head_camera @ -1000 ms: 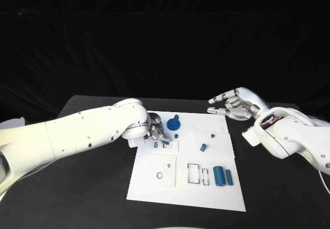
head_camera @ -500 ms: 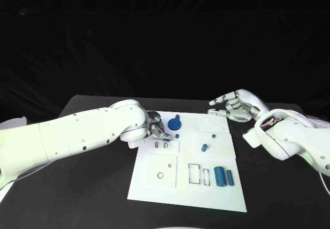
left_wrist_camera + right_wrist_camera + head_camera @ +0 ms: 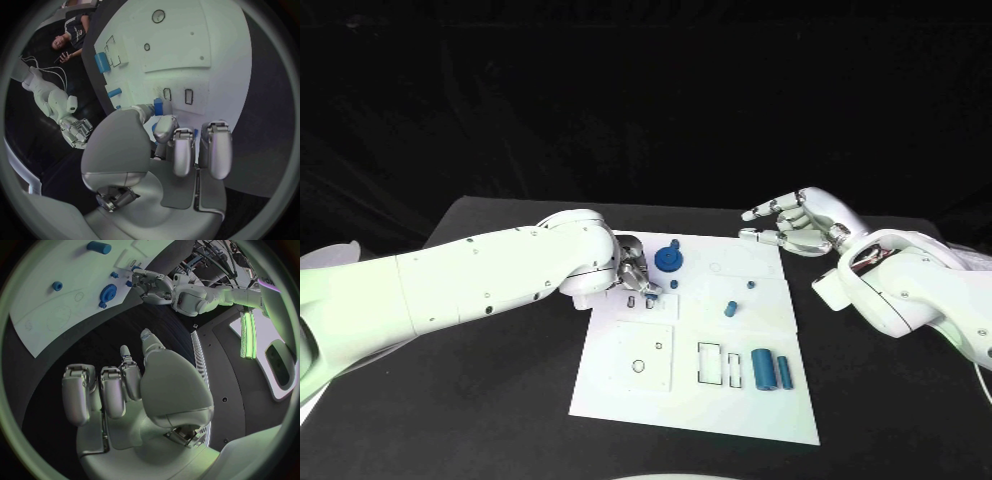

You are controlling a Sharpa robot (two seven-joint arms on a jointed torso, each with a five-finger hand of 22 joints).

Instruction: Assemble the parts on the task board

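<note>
**Left hand stays over the board's far left part**

Since a second ago the left hand [image 3: 633, 270] has barely moved, and it pinches a small blue part [image 3: 159, 106] at its fingertips, just above the two small slots [image 3: 642, 301] in the task board [image 3: 678, 400]. From the left wrist that part shows as a short blue piece standing between thumb and finger, right beside the pair of slots. The right hand [image 3: 793, 224] has barely changed: it hovers off the board's far right corner, over the black table [image 3: 488, 400], fingers curled loosely and apart, holding nothing.

The board is a white rectangular plate lying flat in the middle of the table, with outlined recesses in its surface. A round blue gear-like part [image 3: 668, 260] with a peg on top sits near the far edge, just beside the left hand's fingers. Two small blue pieces [image 3: 728, 309] lie toward the middle, between the two hands and well apart from the right one. Near the right edge on the nearer half, a blue cylinder [image 3: 763, 368] and a thinner blue bar [image 3: 786, 373] lie side by side, next to two rectangular outlines [image 3: 718, 364]. A small round hole [image 3: 638, 366] marks the near left panel.
</note>
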